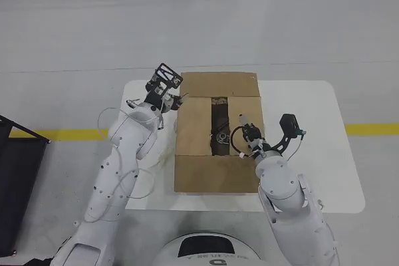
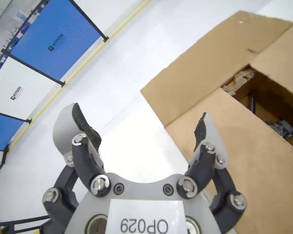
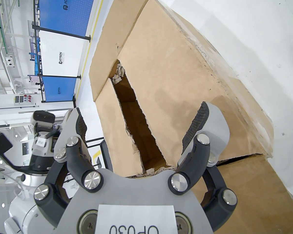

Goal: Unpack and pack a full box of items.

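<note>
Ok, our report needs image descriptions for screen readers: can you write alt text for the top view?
A cardboard box sits on a white table, its top flaps nearly shut with a narrow dark gap down the middle. The left pincer hangs by the box's far left corner; the right pincer is over the right flap beside the gap.

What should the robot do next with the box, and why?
Probably the open right pincer should dip to the middle gap of the brown cardboard box and fold its right flap outward: the flaps nearly cover the items, and that pincer hovers by it.
</note>
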`<state>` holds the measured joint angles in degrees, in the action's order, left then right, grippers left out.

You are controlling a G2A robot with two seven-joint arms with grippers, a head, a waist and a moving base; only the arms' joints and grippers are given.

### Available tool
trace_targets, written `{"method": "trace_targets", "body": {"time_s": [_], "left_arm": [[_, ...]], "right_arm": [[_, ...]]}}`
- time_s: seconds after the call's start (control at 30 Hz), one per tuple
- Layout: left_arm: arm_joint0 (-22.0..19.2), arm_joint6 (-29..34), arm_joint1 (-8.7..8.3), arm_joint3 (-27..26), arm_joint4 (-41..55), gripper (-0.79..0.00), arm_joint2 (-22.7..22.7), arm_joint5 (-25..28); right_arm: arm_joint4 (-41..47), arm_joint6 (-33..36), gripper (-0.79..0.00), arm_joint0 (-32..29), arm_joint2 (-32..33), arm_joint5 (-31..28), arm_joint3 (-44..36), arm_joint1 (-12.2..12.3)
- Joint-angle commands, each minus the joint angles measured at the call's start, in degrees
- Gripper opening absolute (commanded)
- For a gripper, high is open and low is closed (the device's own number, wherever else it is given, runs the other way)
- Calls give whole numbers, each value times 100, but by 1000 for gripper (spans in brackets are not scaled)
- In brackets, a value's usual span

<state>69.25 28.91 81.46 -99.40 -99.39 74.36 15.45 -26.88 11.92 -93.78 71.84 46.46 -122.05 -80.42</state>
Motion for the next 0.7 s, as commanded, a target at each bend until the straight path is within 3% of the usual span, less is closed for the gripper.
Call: {"method": "trace_targets", "body": {"time_s": [0.0, 0.13, 0.3, 0.5, 0.67], "left_arm": [[154, 57, -32, -294, 164, 0, 262, 32], [518, 125, -101, -781, 437, 0, 790, 87], [832, 140, -151, -876, 727, 0, 1137, 142], [980, 161, -177, -765, 914, 0, 1196, 95], [1066, 162, -198, -817, 898, 0, 1145, 109]], "right_arm": [[0, 0, 0, 0, 0, 0, 0, 0], [32, 5, 0, 4, -4, -102, -7, 0], [516, 131, 0, -174, 254, -1323, -214, 31], [1303, 512, 0, -446, 795, -2390, -294, 82], [1329, 684, 0, -468, 884, -2482, -295, 102]]}}
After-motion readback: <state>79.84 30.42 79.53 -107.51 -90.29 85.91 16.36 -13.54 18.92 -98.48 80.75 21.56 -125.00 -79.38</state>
